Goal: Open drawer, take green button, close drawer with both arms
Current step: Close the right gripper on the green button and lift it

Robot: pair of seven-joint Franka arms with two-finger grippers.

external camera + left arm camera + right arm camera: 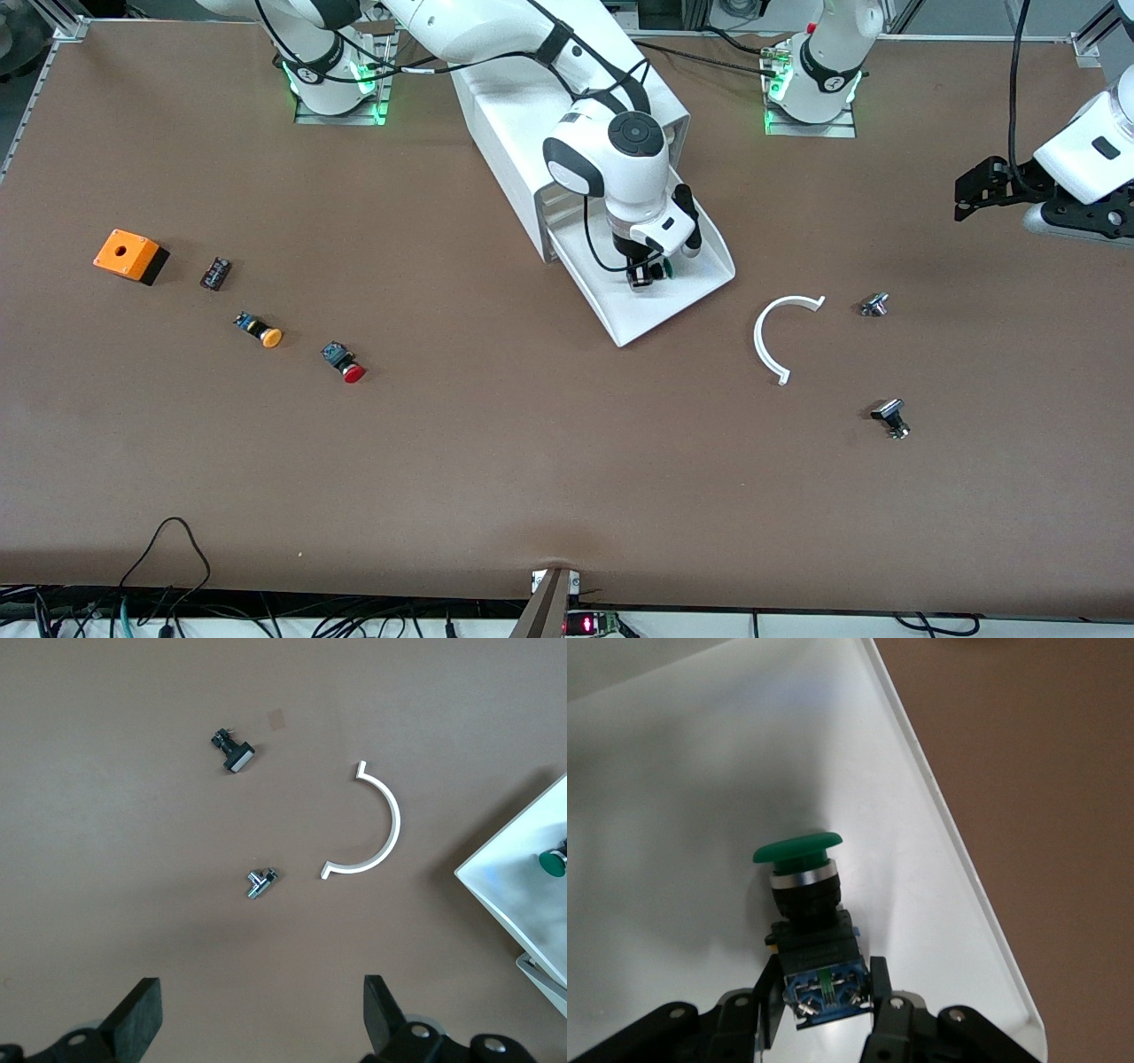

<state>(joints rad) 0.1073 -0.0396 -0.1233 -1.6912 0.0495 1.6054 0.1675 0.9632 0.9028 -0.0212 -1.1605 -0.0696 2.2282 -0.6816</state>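
Observation:
The lowest drawer (642, 323) stands pulled out of the white cabinet (505, 115). My right gripper (642, 276) reaches down into it and is shut on the blue-black body of the green-capped button (666, 268). In the right wrist view the fingers (881, 992) press both sides of the button (799, 877) over the drawer's white floor (673, 815). My left gripper (970, 190) waits open in the air over the left arm's end of the table. In its own view the left gripper (263, 1019) holds nothing, and the drawer (523, 895) with the button (555, 863) shows at the edge.
A white half-ring (780, 337) and two small metal parts (874, 305) (890, 417) lie toward the left arm's end. Toward the right arm's end lie an orange box (130, 255), a small dark block (215, 274), an orange-capped button (261, 330) and a red-capped button (344, 362).

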